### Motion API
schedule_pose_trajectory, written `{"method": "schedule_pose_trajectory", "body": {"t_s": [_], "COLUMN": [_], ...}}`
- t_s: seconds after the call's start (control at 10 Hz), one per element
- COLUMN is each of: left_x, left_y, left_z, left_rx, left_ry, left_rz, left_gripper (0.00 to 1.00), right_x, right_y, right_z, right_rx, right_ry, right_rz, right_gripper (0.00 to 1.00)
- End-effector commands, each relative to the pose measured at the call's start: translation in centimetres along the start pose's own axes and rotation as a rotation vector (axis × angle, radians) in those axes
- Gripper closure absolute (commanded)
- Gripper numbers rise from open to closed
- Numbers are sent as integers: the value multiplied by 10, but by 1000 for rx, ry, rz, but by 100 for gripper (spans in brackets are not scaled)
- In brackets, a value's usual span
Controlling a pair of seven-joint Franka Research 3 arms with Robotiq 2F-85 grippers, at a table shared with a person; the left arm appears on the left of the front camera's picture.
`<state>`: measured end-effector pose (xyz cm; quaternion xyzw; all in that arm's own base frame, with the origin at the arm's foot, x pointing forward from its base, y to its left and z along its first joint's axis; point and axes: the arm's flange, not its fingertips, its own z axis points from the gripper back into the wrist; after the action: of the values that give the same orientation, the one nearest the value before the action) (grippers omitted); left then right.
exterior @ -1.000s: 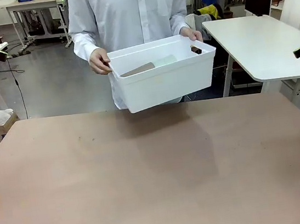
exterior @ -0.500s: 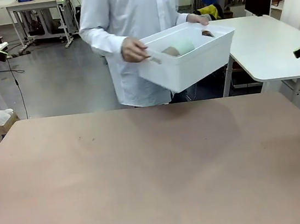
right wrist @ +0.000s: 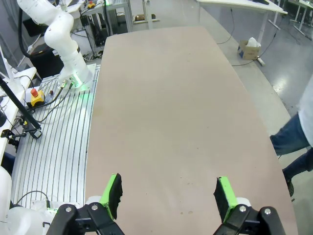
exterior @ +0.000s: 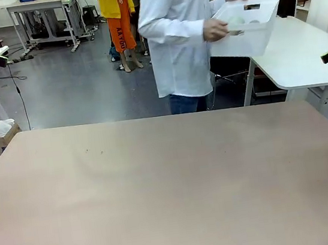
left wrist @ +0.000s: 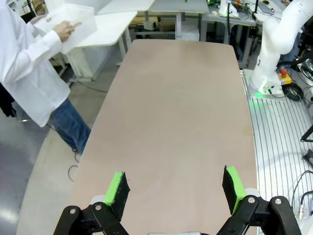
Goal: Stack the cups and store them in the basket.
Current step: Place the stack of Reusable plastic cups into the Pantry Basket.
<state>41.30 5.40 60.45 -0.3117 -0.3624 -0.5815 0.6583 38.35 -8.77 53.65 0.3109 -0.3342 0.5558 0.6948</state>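
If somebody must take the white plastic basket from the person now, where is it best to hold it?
Probably by the slot handle in the short end of the white rectangular plastic basket, coming from that end: one slot shows at its far end, and the person's hand already grips the near end.

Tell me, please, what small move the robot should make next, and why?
Probably none: both arms should hold where they are. The person's hands carry the basket above the white side table, away from the brown table. The left gripper and right gripper have open jaws with nothing to grasp.
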Motion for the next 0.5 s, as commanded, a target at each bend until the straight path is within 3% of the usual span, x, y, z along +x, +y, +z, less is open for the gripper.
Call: {"method": "schedule_pose_trajectory", "body": {"t_s": [0.0, 0.4], "left_x": [2, 2], "left_y": [1, 1], "left_z": [0, 0], "left_rx": [1, 1], "left_ry": [2, 2], "left_rz": [4, 4], "left_gripper": [0, 0], "right_x": [5, 5], "right_y": [0, 0], "right_z": [2, 2], "right_rx": [-2, -2], "right_ry": [-21, -21], "right_rz": [-14, -14], "right_gripper": [0, 0]}}
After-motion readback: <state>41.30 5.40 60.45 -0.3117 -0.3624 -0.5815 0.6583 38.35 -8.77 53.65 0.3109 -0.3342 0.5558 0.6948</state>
